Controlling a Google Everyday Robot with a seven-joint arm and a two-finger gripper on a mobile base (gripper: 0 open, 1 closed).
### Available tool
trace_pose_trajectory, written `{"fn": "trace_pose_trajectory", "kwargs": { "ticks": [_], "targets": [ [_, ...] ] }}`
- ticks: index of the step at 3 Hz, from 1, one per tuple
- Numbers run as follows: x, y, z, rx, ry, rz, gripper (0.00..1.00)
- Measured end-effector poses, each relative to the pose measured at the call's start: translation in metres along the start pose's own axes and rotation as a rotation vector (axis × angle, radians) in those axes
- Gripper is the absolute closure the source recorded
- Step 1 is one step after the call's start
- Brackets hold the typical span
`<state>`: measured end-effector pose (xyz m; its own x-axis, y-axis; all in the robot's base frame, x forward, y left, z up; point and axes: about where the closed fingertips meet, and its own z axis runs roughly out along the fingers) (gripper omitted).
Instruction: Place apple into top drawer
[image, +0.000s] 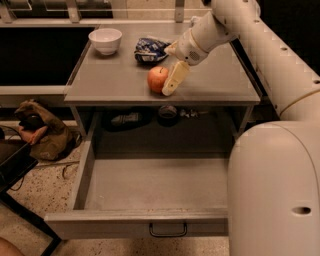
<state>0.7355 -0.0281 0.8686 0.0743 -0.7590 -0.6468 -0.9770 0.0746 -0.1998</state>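
The top drawer stands open across the lower frame. The apple sits on the counter, upper middle, with the gripper open at its right side. It isn't held yet. Grasping it, lifting it and lowering it in are left.

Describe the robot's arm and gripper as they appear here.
The arm is a chain of smooth, rounded white shells with seams at the joints and small dark dots along one segment; no cables show. The gripper, beside the apple on the tabletop, is cream and tapered.
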Motion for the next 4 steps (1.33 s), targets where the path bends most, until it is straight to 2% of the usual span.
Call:
{"fn": "trace_pose_trajectory", "kwargs": {
  "ticks": [2, 3, 4],
  "targets": [
    [-0.012, 0.013, 0.010, -0.038, -0.037, -0.008, 0.00],
    [-0.026, 0.023, 0.016, -0.061, -0.061, -0.027, 0.00],
    [-0.025, 0.028, 0.022, -0.070, -0.071, -0.021, 0.00]
  ]
}}
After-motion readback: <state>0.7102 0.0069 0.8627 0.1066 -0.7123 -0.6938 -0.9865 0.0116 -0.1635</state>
